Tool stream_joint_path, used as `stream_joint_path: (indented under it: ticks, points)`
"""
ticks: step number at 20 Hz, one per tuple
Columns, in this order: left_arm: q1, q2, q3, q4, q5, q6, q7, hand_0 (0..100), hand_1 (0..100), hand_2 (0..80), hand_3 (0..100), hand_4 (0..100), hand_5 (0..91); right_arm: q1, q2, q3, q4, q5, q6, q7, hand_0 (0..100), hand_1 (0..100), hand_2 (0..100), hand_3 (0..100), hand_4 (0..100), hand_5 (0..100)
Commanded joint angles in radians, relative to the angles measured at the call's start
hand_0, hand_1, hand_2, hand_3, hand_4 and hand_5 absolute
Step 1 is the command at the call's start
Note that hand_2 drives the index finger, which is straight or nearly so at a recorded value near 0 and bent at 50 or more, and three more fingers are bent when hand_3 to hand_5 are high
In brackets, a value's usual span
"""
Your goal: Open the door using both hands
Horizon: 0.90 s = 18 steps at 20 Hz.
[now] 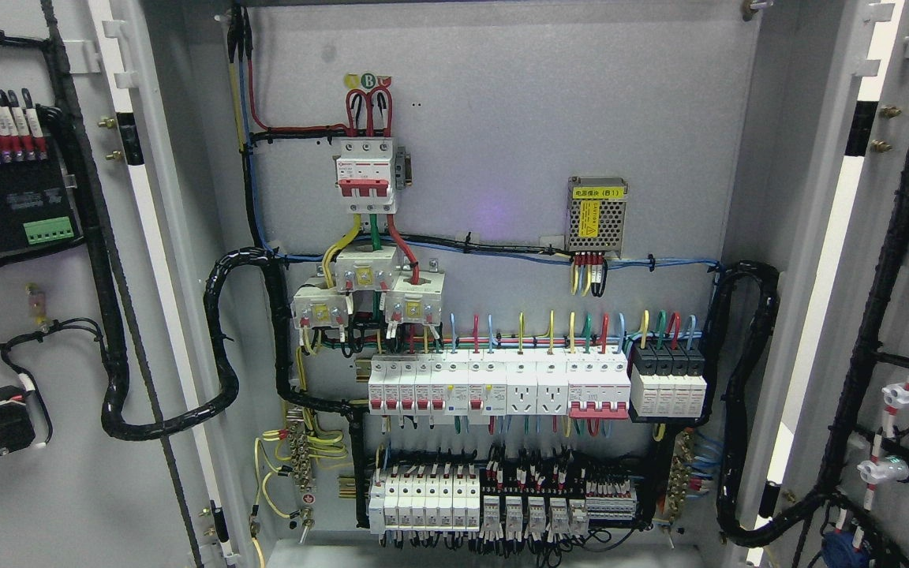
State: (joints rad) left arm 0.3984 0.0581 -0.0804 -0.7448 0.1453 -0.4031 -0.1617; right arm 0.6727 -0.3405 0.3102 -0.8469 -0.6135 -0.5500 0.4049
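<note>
Both doors of the grey electrical cabinet stand swung wide open. The left door (pixel 52 473) shows its inner face with a black terminal block and wiring; the right door (pixel 825 331) shows its inner face with black cable runs and white indicator backs. Between them the cabinet's back panel (pixel 502 118) is fully exposed. Neither of my hands nor any arm appears in the head view.
Inside are a red-and-white main breaker (pixel 365 175), a small metal power supply (pixel 596 214), a row of white breakers and sockets (pixel 502 384) and a lower row of relays (pixel 494 501). Thick black cable looms (pixel 222 339) loop from the panel to each door.
</note>
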Motion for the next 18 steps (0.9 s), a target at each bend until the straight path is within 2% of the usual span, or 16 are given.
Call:
stream_joint_path:
  ticks: [1, 5, 8, 10, 12, 15, 18]
  points:
    - [-0.116, -0.063, 0.008, 0.568, 0.000, 0.018, -0.002, 0, 0, 0.0, 0, 0, 0.0, -0.178, 0.100, 0.003, 0.401, 0.049, 0.064, -0.017, 38, 0, 0, 0, 0, 0]
    - [-0.202, -0.078, 0.074, 0.721, 0.000, 0.027, -0.002, 0, 0, 0.0, 0, 0, 0.0, -0.368, 0.193, 0.001, 0.679, 0.138, 0.088, -0.026, 38, 0, 0, 0, 0, 0]
    - [-0.271, -0.081, 0.100, 0.855, 0.000, 0.029, -0.002, 0, 0, 0.0, 0, 0, 0.0, -0.462, 0.230, 0.003, 0.802, 0.176, 0.130, -0.084, 38, 0, 0, 0, 0, 0]
    - [-0.309, -0.086, 0.129, 0.913, -0.001, 0.035, -0.002, 0, 0, 0.0, 0, 0, 0.0, -0.496, 0.233, 0.001, 0.812, 0.227, 0.229, -0.133, 38, 0, 0, 0, 0, 0]
    - [-0.332, -0.086, 0.137, 0.932, 0.000, 0.117, -0.002, 0, 0, 0.0, 0, 0, 0.0, -0.533, 0.255, -0.002, 0.813, 0.255, 0.326, -0.159, 38, 0, 0, 0, 0, 0]
    - [-0.354, -0.086, 0.154, 0.923, 0.003, 0.251, -0.002, 0, 0, 0.0, 0, 0, 0.0, -0.571, 0.270, -0.003, 0.816, 0.261, 0.418, -0.167, 38, 0, 0, 0, 0, 0]
    - [-0.360, -0.084, 0.159, 0.920, 0.003, 0.276, -0.002, 0, 0, 0.0, 0, 0, 0.0, -0.597, 0.282, -0.005, 0.818, 0.319, 0.505, -0.167, 38, 0, 0, 0, 0, 0]
